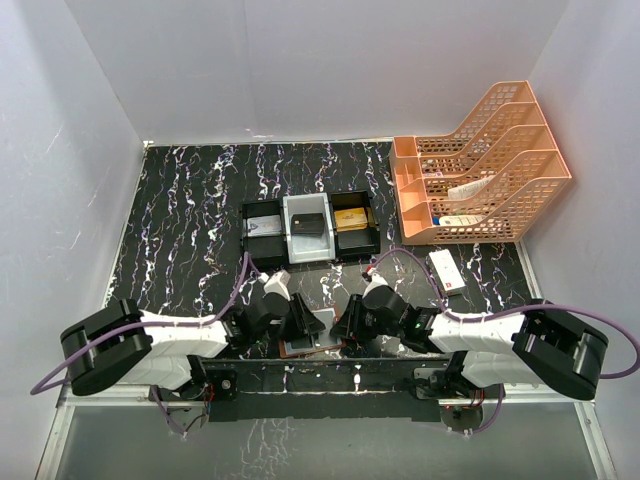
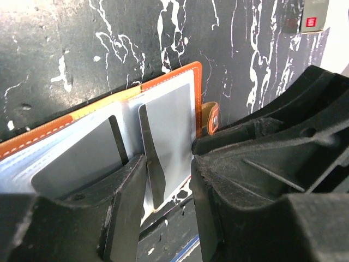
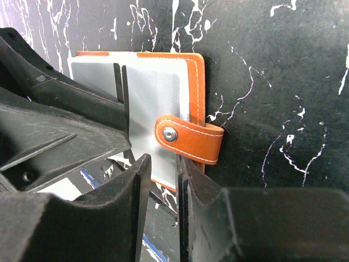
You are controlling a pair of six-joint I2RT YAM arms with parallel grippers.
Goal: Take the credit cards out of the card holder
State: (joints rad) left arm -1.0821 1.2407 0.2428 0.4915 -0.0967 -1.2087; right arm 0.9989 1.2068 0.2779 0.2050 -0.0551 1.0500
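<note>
The brown card holder [image 1: 303, 347] lies open on the table's near edge between both grippers. In the left wrist view its pale grey-blue pockets [image 2: 82, 153] hold flat credit cards. One card [image 2: 152, 164] lies flat in the right page's pocket. My left gripper [image 2: 168, 164] is open over that card with a clear gap. In the right wrist view my right gripper [image 3: 163, 161] is narrowly open over the near edge of the holder's right page [image 3: 155, 93], just below the clasp tab [image 3: 191, 140]. In the top view, left gripper [image 1: 300, 322] and right gripper [image 1: 345, 322] nearly touch.
A black-and-white compartment tray [image 1: 262, 247] sits mid-table with a gold block [image 1: 350, 218] in it. A white box with a red mark [image 1: 447, 270] lies to the right. Orange file racks [image 1: 485, 165] stand at the back right. White walls enclose the table.
</note>
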